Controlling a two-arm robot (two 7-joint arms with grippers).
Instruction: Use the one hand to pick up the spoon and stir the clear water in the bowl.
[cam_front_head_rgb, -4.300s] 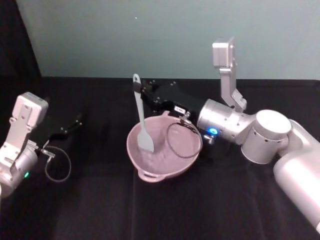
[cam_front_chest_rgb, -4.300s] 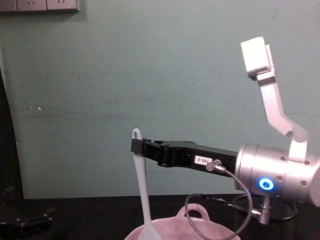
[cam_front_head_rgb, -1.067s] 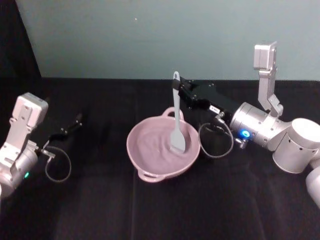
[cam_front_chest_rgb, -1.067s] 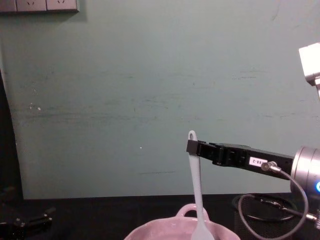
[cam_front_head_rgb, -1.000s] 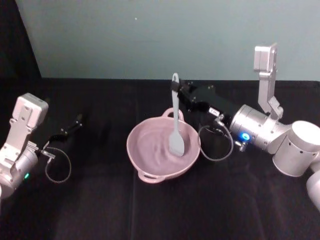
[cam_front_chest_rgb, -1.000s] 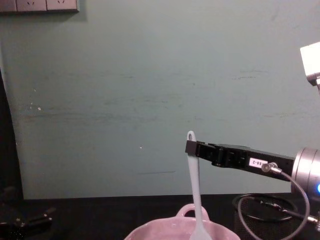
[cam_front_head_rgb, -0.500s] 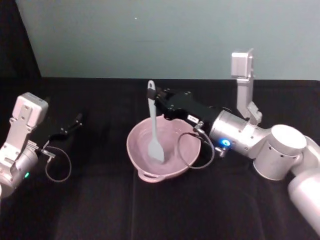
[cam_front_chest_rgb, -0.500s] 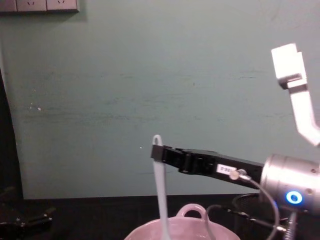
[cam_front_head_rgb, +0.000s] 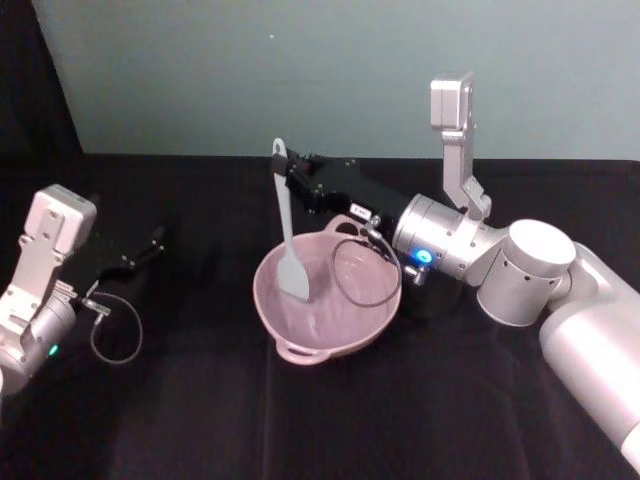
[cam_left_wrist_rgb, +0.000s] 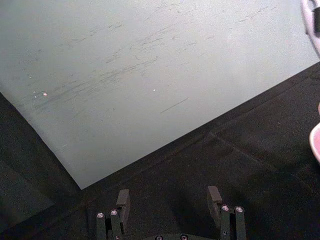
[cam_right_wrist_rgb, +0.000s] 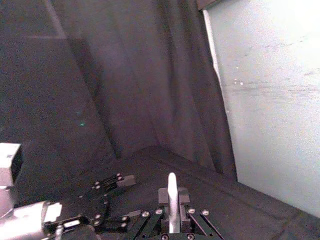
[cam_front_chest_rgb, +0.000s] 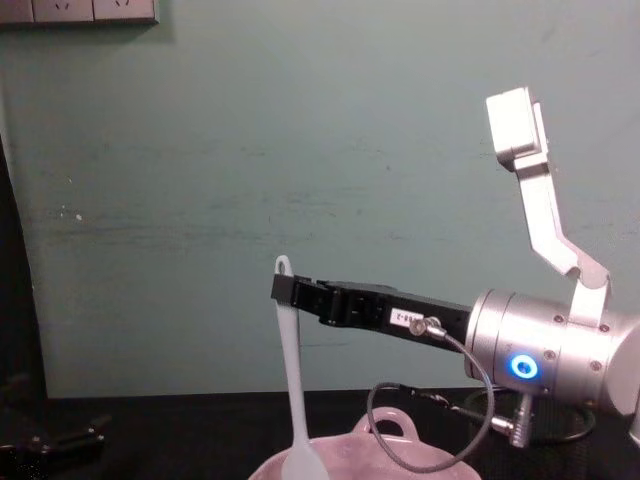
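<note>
The pale pink bowl (cam_front_head_rgb: 335, 345) sits mid-table, and its rim shows low in the chest view (cam_front_chest_rgb: 350, 466). Clear water (cam_front_head_rgb: 335, 305) is barely visible inside. The white spoon (cam_front_head_rgb: 285, 225) stands nearly upright with its blade down in the bowl's left part. My right gripper (cam_front_head_rgb: 284, 178) is shut on the upper handle just below the hole, reaching in from the right. The chest view shows the same grip (cam_front_chest_rgb: 284, 290) on the spoon (cam_front_chest_rgb: 291, 370). In the right wrist view the handle (cam_right_wrist_rgb: 172, 200) is clamped between the jaws. My left gripper (cam_front_head_rgb: 150, 245) rests open at the far left.
A grey cable loop (cam_front_head_rgb: 355, 275) from my right wrist hangs over the bowl's right side. The bowl's small loop handle (cam_front_head_rgb: 300, 352) faces me. Black cloth covers the table, and a teal wall stands behind it. The bowl's edge (cam_left_wrist_rgb: 316, 142) shows in the left wrist view.
My right gripper has swept the spoon from the bowl's right side across to its left side, blade staying inside the bowl. The left arm has not moved.
</note>
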